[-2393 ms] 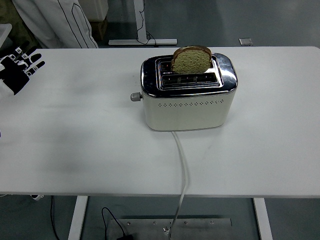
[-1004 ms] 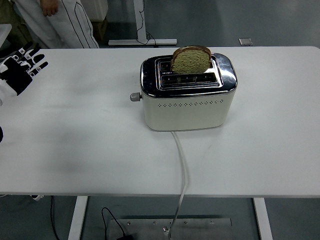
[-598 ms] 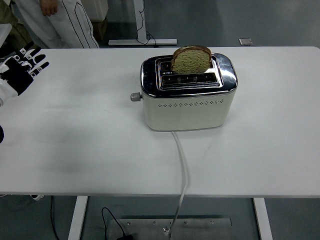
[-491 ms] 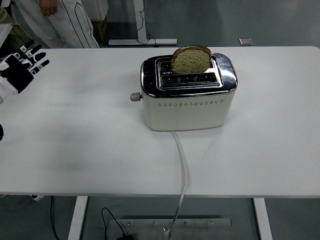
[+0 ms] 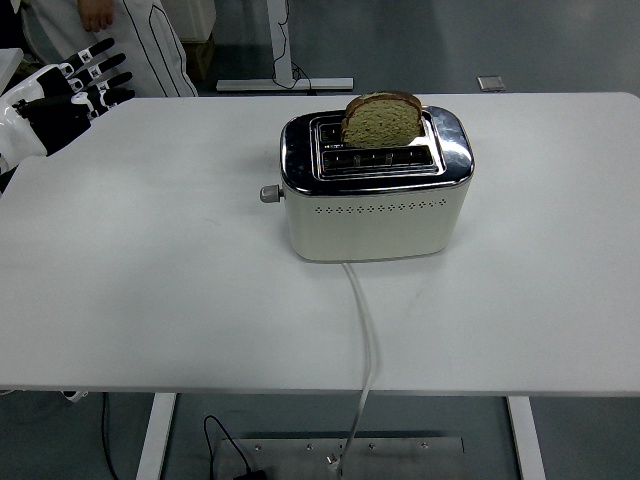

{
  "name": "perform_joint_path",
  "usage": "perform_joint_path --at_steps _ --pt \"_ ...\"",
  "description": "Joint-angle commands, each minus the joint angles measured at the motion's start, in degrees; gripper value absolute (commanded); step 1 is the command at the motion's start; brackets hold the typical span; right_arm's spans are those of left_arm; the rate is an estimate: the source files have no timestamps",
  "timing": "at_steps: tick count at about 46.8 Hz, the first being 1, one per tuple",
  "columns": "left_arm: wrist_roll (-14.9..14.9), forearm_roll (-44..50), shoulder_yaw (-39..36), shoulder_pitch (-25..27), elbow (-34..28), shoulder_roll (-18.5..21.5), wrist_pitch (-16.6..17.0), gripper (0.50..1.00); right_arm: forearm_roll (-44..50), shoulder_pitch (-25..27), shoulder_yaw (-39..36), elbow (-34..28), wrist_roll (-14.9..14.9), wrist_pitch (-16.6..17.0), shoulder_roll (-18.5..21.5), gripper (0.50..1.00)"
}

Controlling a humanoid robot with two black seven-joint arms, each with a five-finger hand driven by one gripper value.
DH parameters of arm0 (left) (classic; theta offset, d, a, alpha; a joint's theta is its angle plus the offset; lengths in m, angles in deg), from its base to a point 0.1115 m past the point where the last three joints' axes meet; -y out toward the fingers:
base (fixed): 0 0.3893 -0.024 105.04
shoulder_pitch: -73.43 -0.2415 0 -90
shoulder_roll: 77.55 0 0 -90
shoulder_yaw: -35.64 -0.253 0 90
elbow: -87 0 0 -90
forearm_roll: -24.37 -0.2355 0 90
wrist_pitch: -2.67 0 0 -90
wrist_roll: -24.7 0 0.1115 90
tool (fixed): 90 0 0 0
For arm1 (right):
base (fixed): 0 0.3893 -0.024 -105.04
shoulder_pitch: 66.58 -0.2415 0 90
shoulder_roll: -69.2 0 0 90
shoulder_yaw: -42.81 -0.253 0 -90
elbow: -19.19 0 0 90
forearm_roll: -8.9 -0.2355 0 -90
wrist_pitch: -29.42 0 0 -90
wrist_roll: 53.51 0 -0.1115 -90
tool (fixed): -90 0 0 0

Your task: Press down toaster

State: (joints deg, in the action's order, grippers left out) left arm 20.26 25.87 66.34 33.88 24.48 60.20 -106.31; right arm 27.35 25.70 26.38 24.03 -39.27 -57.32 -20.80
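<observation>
At the far left, the left hand hangs over the table's corner with its fingers spread, holding nothing. A person in white stands behind it. Nothing lies between the hand and the toaster, which sits well apart, in the middle. Its lever sticks out on the left. A slice of bread stands in the far slot. A cord runs toward the near edge of the white table.

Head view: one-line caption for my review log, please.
Left hand, fingers spread, hovers at the table's far-left corner; bread slice stands raised in the cream toaster, lever unpressed.
</observation>
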Motion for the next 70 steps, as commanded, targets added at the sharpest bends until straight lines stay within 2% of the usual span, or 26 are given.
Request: perform_joint_path --at_steps 1,12,23,29,44,52,70 --pt "1.3 -2.2 0.0 1.1 -1.9 1.5 -0.1 1.0 0.0 0.0 0.0 0.0 0.0 0.0 0.0 0.998" --pt "5.1 -13.2 -0.5 3.6 -7.5 5.2 -1.1 1.0 0.0 0.0 0.0 0.0 0.0 0.0 0.0 0.998" --pt "5.9 -27.9 -2.2 4.0 -10.2 6.2 -6.0 1.0 0.0 0.0 0.0 0.0 0.0 0.0 0.0 0.998" --pt "5.9 -34.4 -3.4 4.0 -11.0 6.1 -8.0 1.0 0.0 0.0 0.0 0.0 0.1 0.0 0.0 0.998" --pt "5.9 -45.2 -4.6 4.2 -14.3 5.3 -8.4 1.0 0.0 0.0 0.0 0.0 0.0 0.0 0.0 0.998" --pt "5.9 -50.0 -4.6 5.0 -14.2 4.7 -11.6 1.0 0.0 0.0 0.0 0.0 0.0 0.0 0.0 0.998" --pt "6.0 -57.6 -4.8 5.9 -14.2 1.1 -11.8 1.0 0.0 0.0 0.0 0.0 0.0 0.0 0.0 0.998"
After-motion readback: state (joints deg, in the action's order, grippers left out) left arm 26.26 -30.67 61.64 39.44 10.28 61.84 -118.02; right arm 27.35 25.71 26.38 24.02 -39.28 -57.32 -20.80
